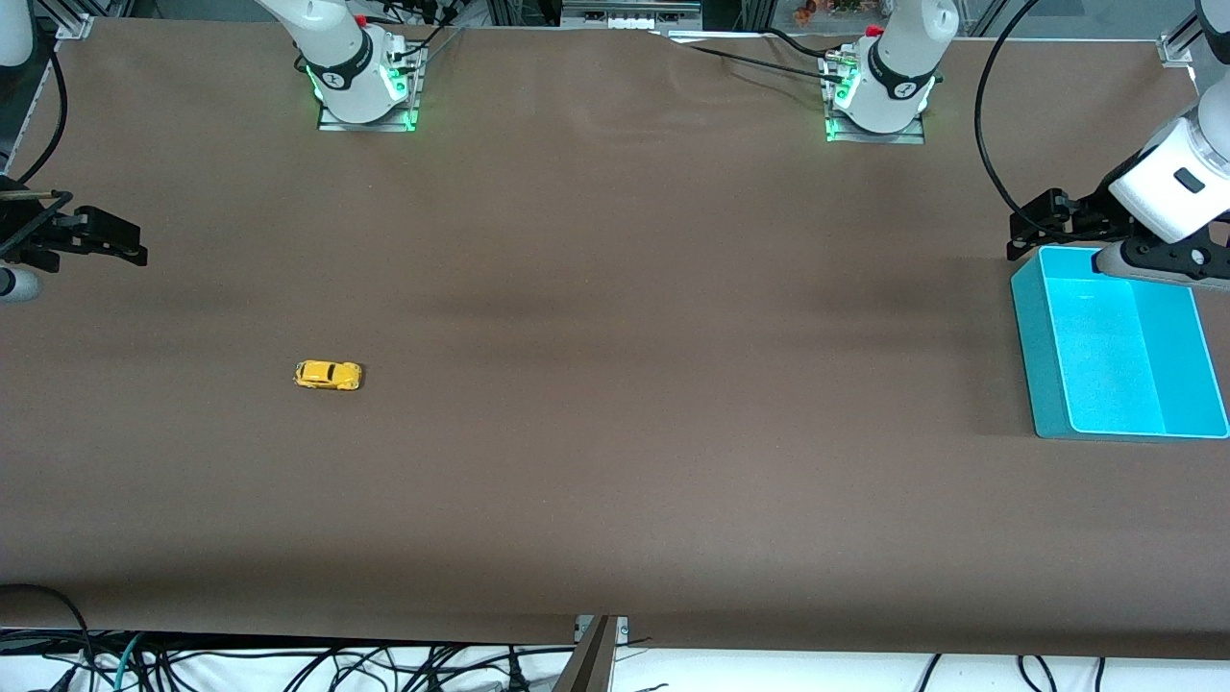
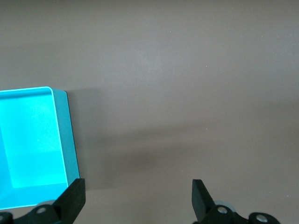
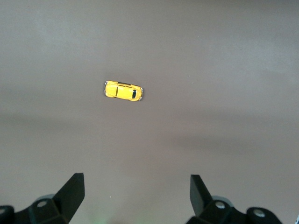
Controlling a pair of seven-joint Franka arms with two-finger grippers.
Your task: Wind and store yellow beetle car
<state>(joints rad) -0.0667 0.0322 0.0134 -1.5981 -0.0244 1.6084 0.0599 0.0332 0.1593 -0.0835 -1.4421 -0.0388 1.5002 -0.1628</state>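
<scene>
The yellow beetle car (image 1: 328, 375) stands on its wheels on the brown table, toward the right arm's end; it also shows in the right wrist view (image 3: 123, 91). My right gripper (image 1: 115, 240) is open and empty, held up over the table's edge at its own end, apart from the car; its jaws (image 3: 136, 191) stand wide with bare table between them. My left gripper (image 1: 1033, 231) is open and empty, up by the teal bin (image 1: 1033, 356), and its jaws (image 2: 138, 196) stand wide over bare table beside the bin's wall (image 2: 70, 140).
The teal bin is open-topped and empty, at the left arm's end of the table. The two arm bases (image 1: 365, 77) (image 1: 879, 91) stand along the table's edge farthest from the front camera. Cables hang below the edge nearest the front camera.
</scene>
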